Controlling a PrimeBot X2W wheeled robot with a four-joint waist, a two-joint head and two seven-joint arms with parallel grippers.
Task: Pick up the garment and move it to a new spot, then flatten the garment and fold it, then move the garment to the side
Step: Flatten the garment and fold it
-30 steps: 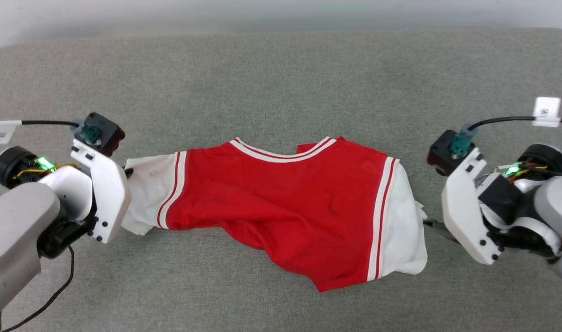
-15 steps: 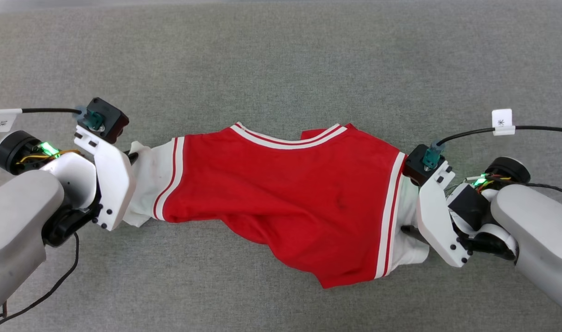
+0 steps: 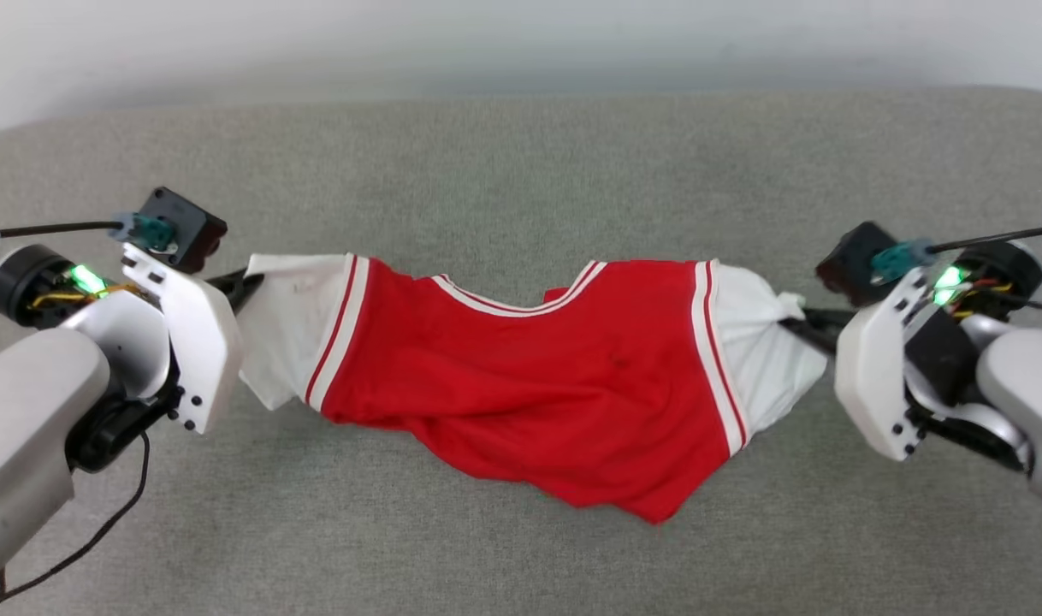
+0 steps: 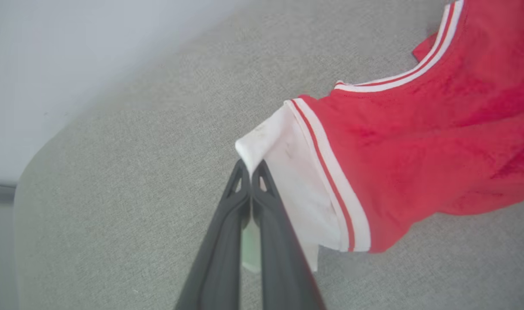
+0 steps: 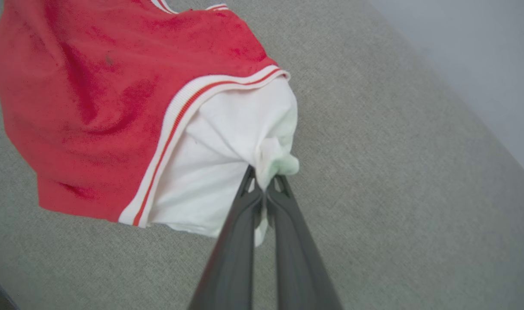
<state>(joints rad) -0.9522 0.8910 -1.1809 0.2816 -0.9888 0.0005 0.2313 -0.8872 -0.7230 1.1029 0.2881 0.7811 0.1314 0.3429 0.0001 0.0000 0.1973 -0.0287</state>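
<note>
Now the garment [image 3: 529,368] hangs stretched sideways between the arms, its red body sagging to the grey fabric surface [image 3: 521,171]; left tool [image 3: 245,284] clenched on one white sleeve [image 4: 288,172], right tool [image 3: 793,323] on the other; long axis runs tool to tool, so both should travel together.

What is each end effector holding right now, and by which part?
Both hold the garment: the left end effector pinches one white sleeve's edge, the right end effector the other sleeve, bunched.

The grey fabric worktop [image 3: 521,171] carries the shirt [image 3: 538,376], whose red lower part sags onto it.
</note>
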